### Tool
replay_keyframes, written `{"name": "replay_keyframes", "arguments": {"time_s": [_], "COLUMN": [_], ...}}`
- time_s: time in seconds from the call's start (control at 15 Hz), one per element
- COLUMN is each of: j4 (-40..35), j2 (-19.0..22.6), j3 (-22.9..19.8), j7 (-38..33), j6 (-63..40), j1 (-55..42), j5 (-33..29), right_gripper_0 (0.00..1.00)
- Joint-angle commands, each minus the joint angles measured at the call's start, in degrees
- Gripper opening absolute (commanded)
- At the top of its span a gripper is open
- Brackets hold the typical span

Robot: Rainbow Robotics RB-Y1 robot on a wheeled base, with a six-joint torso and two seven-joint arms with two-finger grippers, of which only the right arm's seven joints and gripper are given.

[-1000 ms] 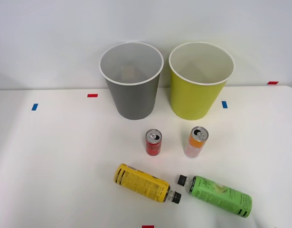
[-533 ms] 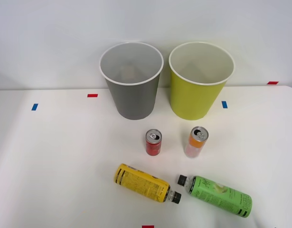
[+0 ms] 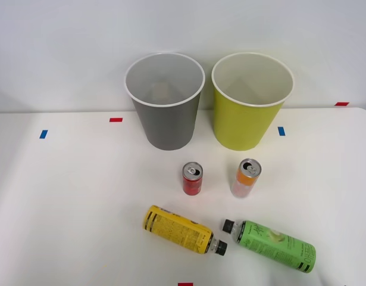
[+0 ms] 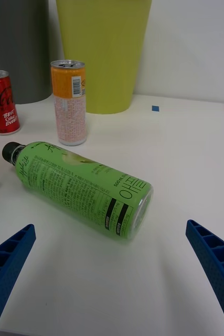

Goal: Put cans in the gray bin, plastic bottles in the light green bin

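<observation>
desk (image 3: pixel 63 202): smooth matt white. gray bin (image 3: pixel 166 122) & light green bin (image 3: pixel 245 122): matt plastic w/ white rims. red can (image 4: pixel 1 102) & orange can (image 4: pixel 70 102): metal, shiny silver tops. green bottle (image 4: pixel 80 189) just ahead of the open jaws: glossy plastic label, black ridged cap. fingers (image 4: pixel 216 268): ribbed blue plastic.

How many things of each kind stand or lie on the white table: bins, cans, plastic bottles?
Round tapered bins: 2, the gray bin and the light green bin
Slim metal drink cans: 2, red, orange and white
Black-capped plastic bottles: 2, yellow-labelled, green-labelled
Total: 6
</observation>
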State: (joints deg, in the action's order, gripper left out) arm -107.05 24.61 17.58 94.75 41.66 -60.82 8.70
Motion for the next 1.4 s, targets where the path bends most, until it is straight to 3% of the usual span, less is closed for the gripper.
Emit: {"name": "replay_keyframes", "arguments": {"time_s": [0.07,0.73,0.8,1.0,1.4], "j4": [0.00,1.76,4.57,-7.12,-24.61], "j2": [0.00,-0.62,2.64,13.54,24.17], "j3": [0.00,0.62,1.49,1.23,-1.49], "j7": [0.00,0.09,1.58,1.67,1.32], "j6": [0.00,-1.14,-1.85,-12.04,-34.19], "j1": [0.00,1.49,8.00,5.36,4.39], "j5": [0.00,-0.09,-1.23,-0.17,1.67], "right_gripper_0": [1.00,1.00,1.00,1.00,1.00]}}
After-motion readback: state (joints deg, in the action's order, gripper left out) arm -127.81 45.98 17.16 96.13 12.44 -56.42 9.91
